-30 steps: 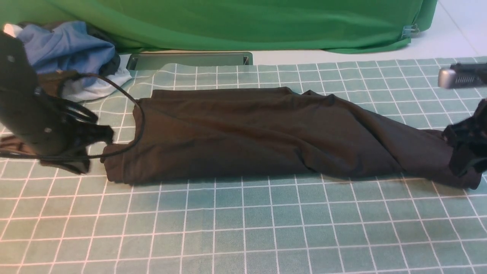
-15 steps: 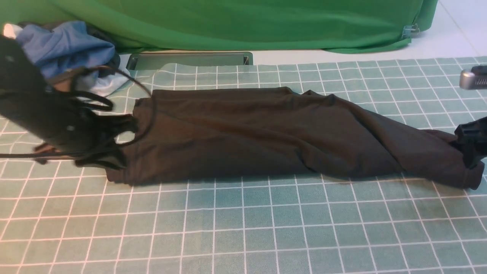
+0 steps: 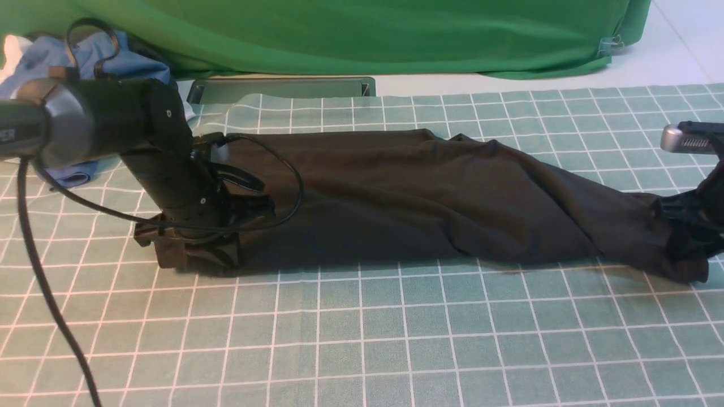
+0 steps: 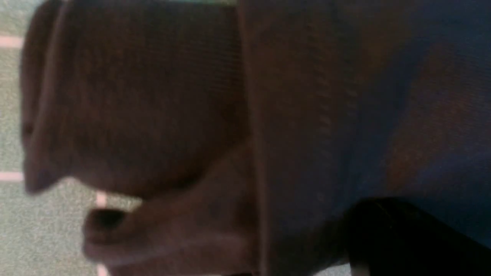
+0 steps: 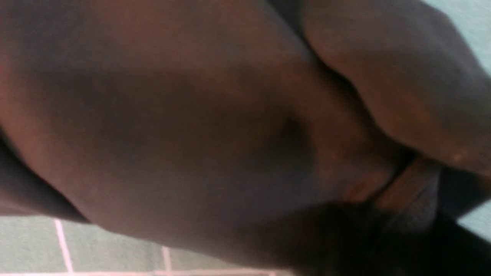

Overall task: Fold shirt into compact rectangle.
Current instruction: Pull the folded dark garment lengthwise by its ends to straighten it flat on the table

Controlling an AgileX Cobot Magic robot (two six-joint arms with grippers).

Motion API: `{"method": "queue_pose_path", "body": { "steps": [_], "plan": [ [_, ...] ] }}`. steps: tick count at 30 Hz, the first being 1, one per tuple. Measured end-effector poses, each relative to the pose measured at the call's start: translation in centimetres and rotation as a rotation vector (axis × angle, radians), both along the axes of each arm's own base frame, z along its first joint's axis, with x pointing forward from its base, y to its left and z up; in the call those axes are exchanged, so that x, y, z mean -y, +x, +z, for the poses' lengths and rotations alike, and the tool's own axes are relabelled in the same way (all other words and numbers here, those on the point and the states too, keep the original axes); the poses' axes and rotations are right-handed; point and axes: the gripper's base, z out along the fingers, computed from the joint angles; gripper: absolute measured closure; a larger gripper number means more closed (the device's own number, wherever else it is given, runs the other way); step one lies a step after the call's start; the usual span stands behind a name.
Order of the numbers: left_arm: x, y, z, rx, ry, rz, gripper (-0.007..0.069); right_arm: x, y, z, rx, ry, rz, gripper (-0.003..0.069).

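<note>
The black shirt (image 3: 396, 192) lies as a long narrow band across the checked mat (image 3: 362, 339). My left gripper (image 3: 195, 251) points down onto its near-left end, shut and pressing on the shirt. In the left wrist view, shirt fabric (image 4: 153, 96) and a hem fill the picture beside one dark finger (image 4: 402, 237). My right gripper (image 3: 687, 240) sits at the far right end, closing on the bunched tip. The right wrist view shows the shirt (image 5: 191, 115) folding into the dark fingers (image 5: 345, 241).
A blue garment (image 3: 96, 62) lies heaped at the back left behind my left arm. A metal slot (image 3: 283, 89) sits behind the mat, under the green backdrop (image 3: 362, 34). The left arm's cable (image 3: 51, 294) hangs down over the near-left part of the mat.
My left arm has swung right from the mat's left edge onto the shirt's left end. My right gripper has settled on the right tip and is closing.
</note>
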Motion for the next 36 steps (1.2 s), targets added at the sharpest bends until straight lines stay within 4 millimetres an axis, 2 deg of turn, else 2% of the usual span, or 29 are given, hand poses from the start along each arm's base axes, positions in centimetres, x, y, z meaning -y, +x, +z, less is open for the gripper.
{"method": "queue_pose_path", "body": {
  "steps": [3, 5, 11, 16, 19, 23, 30, 34, 36],
  "plan": [
    [0.0, 0.1, 0.0, -0.004, 0.004, -0.002, 0.0611, 0.0, 0.4, 0.4, 0.021, -0.004, 0.016, 0.0597],
    [-0.1, 0.0, 0.0, -0.006, 0.011, -0.007, 0.0611, 0.1, 0.8, 1.1, 0.035, -0.007, 0.028, 0.0601],
    [-0.1, 0.0, 0.0, -0.007, 0.024, -0.017, 0.0611, 0.9, 3.0, 5.1, 0.158, -0.061, 0.046, 0.0601],
    [-0.2, 0.0, 0.0, -0.008, 0.027, -0.019, 0.0611, 2.3, 3.8, 6.5, 0.201, -0.078, 0.018, 0.0601],
    [-0.2, 0.0, 0.0, -0.012, 0.028, -0.02, 0.0611, 3.8, 4.1, 6.2, 0.166, -0.075, -0.017, 0.0601],
    [-0.2, 0.0, 0.0, -0.014, 0.028, -0.019, 0.0611, 4.8, 4.2, 5.1, 0.134, -0.069, -0.041, 0.0599],
    [-0.2, -0.2, -0.1, -0.026, 0.033, -0.023, 0.0611, 5.1, 4.7, 4.9, 0.175, -0.072, -0.076, 0.0588],
    [-0.2, -0.2, -0.1, -0.034, 0.035, -0.024, 0.0611, 5.2, 4.6, 4.4, 0.136, -0.077, -0.078, 0.0587],
    [-0.2, -0.3, -0.1, -0.043, 0.037, -0.026, 0.0611, 5.5, 4.6, 3.5, 0.088, -0.097, -0.1, 0.0574]
  ]
}}
